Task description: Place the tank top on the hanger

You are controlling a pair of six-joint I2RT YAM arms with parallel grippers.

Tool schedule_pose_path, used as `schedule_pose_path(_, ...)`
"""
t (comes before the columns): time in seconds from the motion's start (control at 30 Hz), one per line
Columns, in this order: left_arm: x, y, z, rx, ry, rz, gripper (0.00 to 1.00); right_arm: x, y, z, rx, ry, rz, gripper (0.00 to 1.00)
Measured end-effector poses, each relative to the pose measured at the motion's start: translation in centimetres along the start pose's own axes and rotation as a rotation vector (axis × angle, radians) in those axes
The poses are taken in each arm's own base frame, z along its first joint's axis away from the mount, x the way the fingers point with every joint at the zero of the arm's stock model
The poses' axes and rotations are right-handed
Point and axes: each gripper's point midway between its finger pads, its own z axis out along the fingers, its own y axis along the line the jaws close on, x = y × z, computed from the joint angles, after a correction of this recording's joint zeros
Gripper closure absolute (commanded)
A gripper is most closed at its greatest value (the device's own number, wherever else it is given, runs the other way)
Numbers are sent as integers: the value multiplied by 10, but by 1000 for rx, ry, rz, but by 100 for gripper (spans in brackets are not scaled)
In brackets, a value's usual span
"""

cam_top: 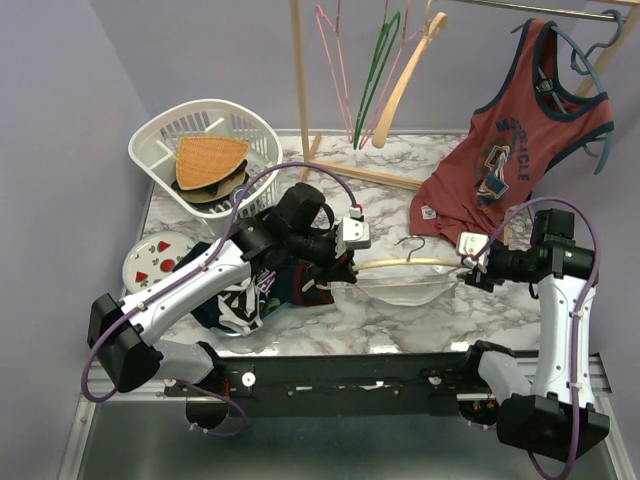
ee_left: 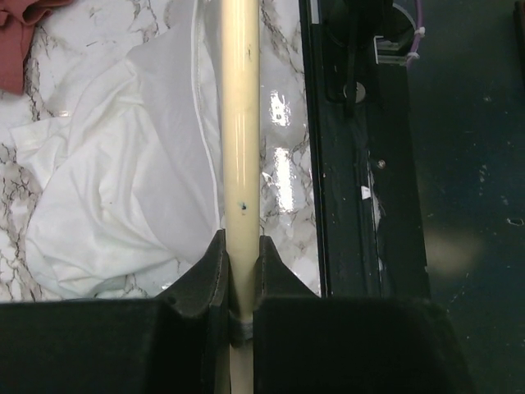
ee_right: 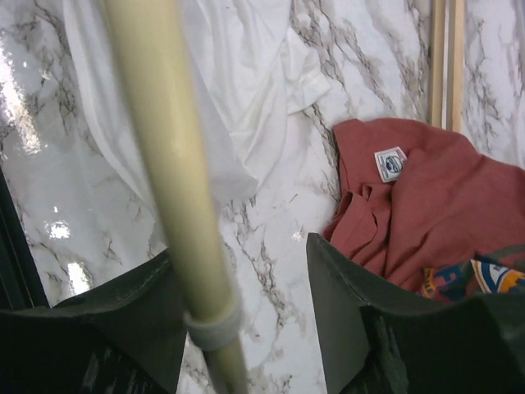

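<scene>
Your left gripper (ee_left: 240,250) is clamping tight on the hanger (ee_left: 240,123). Your right gripper (ee_right: 246,279) is partly open and closing, one finger touching the hanger, while the tank top (ee_left: 123,180) is lying crumpled on the table (ee_left: 283,164) beneath.

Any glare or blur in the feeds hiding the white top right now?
Top view: sharp, but the tank top nearly washes out against the pale marble table. Left wrist: bright glare patches beside the hanger. Right wrist: hanger soft, too close.
</scene>
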Motion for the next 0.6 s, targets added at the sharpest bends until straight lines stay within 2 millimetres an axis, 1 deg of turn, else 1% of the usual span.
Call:
schedule_pose_path(0.03,1,0,0,2,5,0,100,1,3,2,-7,-1,0,73)
schedule_pose_path(0.07,1,0,0,2,7,4,100,2,7,3,-14,-2,0,78)
schedule_pose_path(0.1,1,0,0,2,8,9,100,2,10,4,-19,-2,1,90)
schedule_pose_path(0.17,2,1,0,-1,10,13,100,2,13,5,-23,-6,-8,99)
schedule_pose_path(0.2,2,2,-1,-7,15,27,100,3,15,5,-26,-4,-18,100)
schedule_pose_path(0.23,4,3,-1,-8,19,33,100,3,19,6,-26,-5,-32,98)
schedule_pose_path(0.27,4,3,-1,-8,22,37,100,3,20,6,-24,-5,-34,93)
schedule_pose_path(0.3,5,3,-1,-6,24,42,100,2,23,6,-20,-5,-40,83)
schedule_pose_path(0.37,7,2,-2,-2,31,51,100,0,24,4,-6,-5,-51,69)
schedule_pose_path(0.4,8,1,-1,1,35,54,100,-1,25,3,-1,-4,-54,59)
schedule_pose_path(0.47,8,1,-2,3,37,57,100,-3,25,2,8,-7,-54,55)
schedule_pose_path(0.6,8,4,0,-7,37,56,100,-14,26,3,12,-59,-41,53)
